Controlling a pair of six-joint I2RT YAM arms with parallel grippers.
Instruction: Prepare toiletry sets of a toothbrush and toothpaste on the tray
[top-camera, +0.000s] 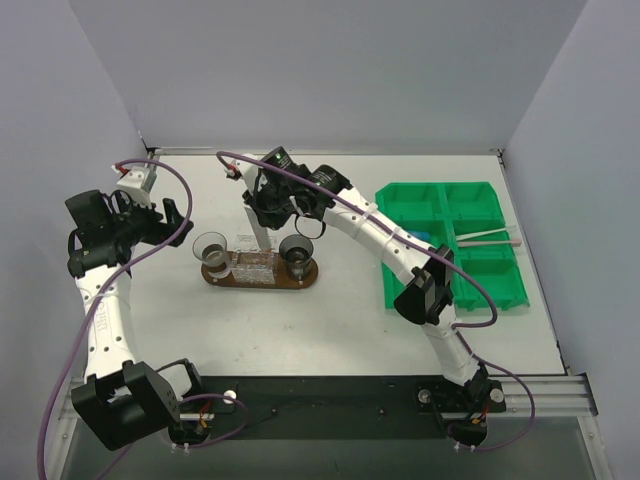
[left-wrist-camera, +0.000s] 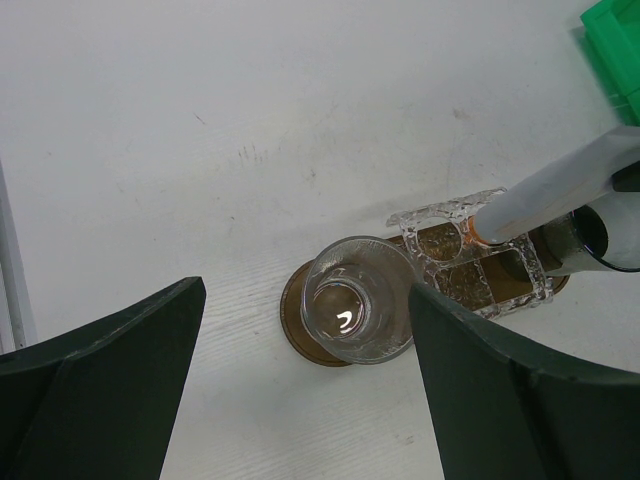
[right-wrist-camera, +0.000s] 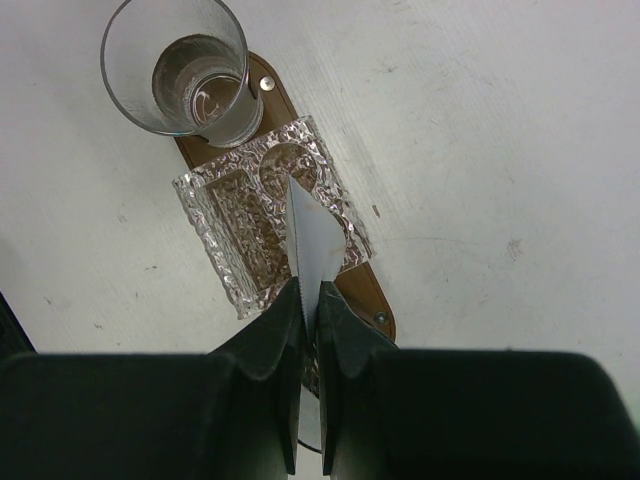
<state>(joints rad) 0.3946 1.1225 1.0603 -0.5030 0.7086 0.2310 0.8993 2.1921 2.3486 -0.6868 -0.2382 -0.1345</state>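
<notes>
The dark brown oval tray (top-camera: 222, 279) holds two clear cups and a clear sectioned holder (top-camera: 256, 266) between them. My right gripper (top-camera: 262, 207) is shut on the toothpaste tube (top-camera: 262, 234) and holds it upright, cap down, over the holder. In the right wrist view the fingers (right-wrist-camera: 272, 335) pinch the tube (right-wrist-camera: 316, 243) above the holder (right-wrist-camera: 225, 215). In the left wrist view its orange cap (left-wrist-camera: 479, 236) sits at the holder's opening. The pale toothbrush (top-camera: 490, 237) lies across the green bin. My left gripper (top-camera: 178, 222) is open and empty, left of the tray.
The green sectioned bin (top-camera: 410, 205) stands at the right of the table. One clear cup (top-camera: 212, 252) stands on the tray's left end and another (top-camera: 296, 251) on its right end. In the left wrist view the left cup (left-wrist-camera: 360, 300) lies between my open fingers.
</notes>
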